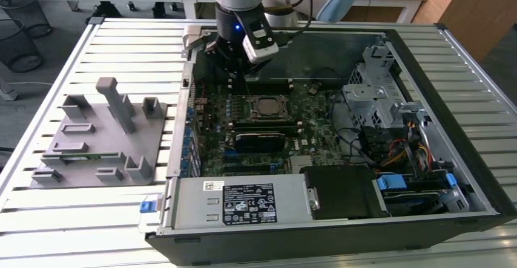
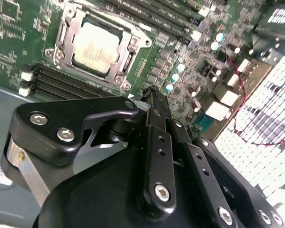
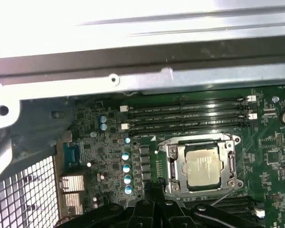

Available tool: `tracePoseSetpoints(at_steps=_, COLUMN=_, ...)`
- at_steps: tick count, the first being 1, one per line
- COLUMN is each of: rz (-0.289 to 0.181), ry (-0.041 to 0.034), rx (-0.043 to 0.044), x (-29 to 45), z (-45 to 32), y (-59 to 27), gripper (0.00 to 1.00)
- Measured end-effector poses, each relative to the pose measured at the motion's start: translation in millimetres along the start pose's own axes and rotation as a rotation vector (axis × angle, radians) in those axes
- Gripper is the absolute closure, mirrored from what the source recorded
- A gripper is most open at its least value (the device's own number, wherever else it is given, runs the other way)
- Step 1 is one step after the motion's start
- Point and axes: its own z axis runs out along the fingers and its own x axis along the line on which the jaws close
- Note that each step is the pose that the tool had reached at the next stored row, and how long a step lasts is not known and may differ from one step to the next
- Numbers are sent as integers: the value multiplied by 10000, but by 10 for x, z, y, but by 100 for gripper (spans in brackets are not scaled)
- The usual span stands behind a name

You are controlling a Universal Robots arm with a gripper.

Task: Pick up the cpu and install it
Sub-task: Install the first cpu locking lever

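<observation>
The cpu [image 1: 267, 106], a silver-topped square chip, lies in the silver motherboard socket frame [image 1: 267, 96] inside the open computer case. It also shows seated in the socket in both wrist views, the cpu [image 2: 96, 46] and the cpu [image 3: 203, 166]. My gripper [image 1: 242, 74] hangs over the memory slots [image 3: 190, 114] just behind the socket, a short way from the cpu. Its black fingers [image 2: 152, 102] come together at the tip with nothing between them. The gripper [image 3: 152, 189] points at the board beside the socket's corner.
A grey plastic tray [image 1: 97, 141] with upright blocks sits on the slatted table at the exterior view's left. The case walls [image 1: 420, 68], the drive cage [image 1: 372, 92], cables [image 1: 388, 147] and a power supply [image 1: 242, 201] crowd the space around the motherboard.
</observation>
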Motion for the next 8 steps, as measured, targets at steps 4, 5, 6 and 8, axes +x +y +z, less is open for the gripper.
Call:
tracePoseSetpoints(at_steps=4, rz=1, ry=-1, rx=-1, x=20, z=10, y=63, gripper=89)
tracePoseSetpoints(at_steps=5, rz=1, ry=-1, rx=-1, x=27, z=15, y=72, gripper=89)
tracePoseSetpoints(at_steps=6, rz=0, ry=-1, rx=-1, x=36, z=20, y=83, gripper=89)
tracePoseSetpoints(at_steps=8, rz=1, ry=-1, rx=-1, x=53, z=32, y=103, gripper=89)
